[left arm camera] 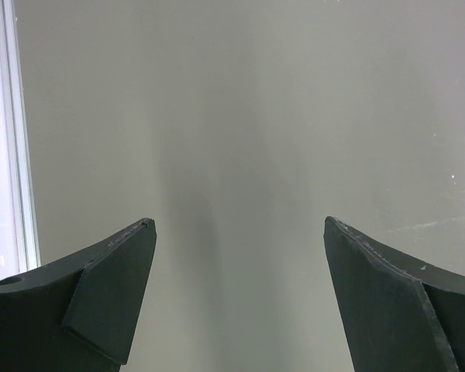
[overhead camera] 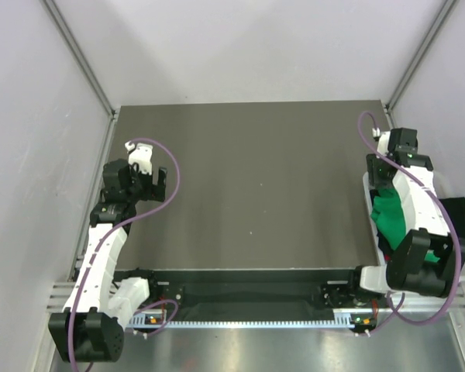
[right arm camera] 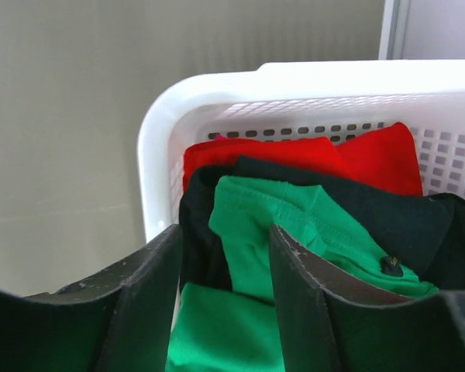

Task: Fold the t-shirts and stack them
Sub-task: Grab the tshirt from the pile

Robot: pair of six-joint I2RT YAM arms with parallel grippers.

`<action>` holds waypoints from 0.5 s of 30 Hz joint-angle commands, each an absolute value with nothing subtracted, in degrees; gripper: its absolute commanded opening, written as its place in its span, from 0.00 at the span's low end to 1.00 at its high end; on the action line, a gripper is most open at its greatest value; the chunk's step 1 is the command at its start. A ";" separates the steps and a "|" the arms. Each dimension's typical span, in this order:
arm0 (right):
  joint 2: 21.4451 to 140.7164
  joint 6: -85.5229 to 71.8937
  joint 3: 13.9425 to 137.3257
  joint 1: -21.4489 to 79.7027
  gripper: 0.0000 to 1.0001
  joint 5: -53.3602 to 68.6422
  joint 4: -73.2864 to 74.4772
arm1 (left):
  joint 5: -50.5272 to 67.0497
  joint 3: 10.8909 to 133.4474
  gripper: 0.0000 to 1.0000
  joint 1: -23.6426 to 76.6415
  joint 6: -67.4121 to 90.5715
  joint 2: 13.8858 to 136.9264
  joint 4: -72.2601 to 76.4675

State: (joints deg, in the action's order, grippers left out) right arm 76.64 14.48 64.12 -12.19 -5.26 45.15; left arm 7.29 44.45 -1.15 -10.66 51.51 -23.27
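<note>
Three tees sit bunched in the white basket (right arm camera: 159, 139), seen from my remote station. The green tee (right arm camera: 294, 225) lies on top at the basket's near side. The black tee (right arm camera: 395, 209) is draped under and around it. The red tee (right arm camera: 294, 151) is pressed against the basket's perforated far wall. None is out of the basket and none is folded.

The right gripper (right arm camera: 225, 256) reaches down into the basket. Its fingers (right arm camera: 151, 287) stand a moderate gap apart, with green cloth filling the space between them and black cloth just inside the left finger. I cannot tell from the wrist view whether they are pinching the fabric or only straddling it.

The left gripper (left arm camera: 238, 232) hangs well apart from the basket, across the grey table (overhead camera: 248, 186) from it. Its jaws are spread wide with nothing between them but bare tabletop. In the overhead view the right arm covers much of the basket, and only green and black cloth and a bit of red show beside it.
</note>
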 commanded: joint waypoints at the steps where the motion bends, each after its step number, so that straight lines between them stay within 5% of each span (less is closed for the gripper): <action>1: 78.13 13.36 63.11 -12.83 0.48 -7.91 42.01 | 8.17 44.30 0.93 -1.32 -11.16 50.27 -22.76; 6: 79.63 12.74 63.10 -12.74 0.37 -8.17 41.93 | 8.09 44.30 0.93 -1.49 -11.07 50.19 -22.76; 11: 79.28 12.39 63.37 -12.83 0.04 -9.49 41.31 | 7.91 44.21 0.93 -1.49 -11.16 50.10 -22.76; 15: 76.65 12.39 66.78 -12.74 0.00 -10.98 42.09 | 7.38 44.47 0.93 -1.41 -11.16 50.01 -22.68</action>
State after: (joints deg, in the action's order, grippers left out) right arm 79.90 12.88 63.05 -12.19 -8.80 43.62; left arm 7.25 44.45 -1.15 -10.68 51.46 -23.40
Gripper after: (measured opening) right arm 0.013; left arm 0.928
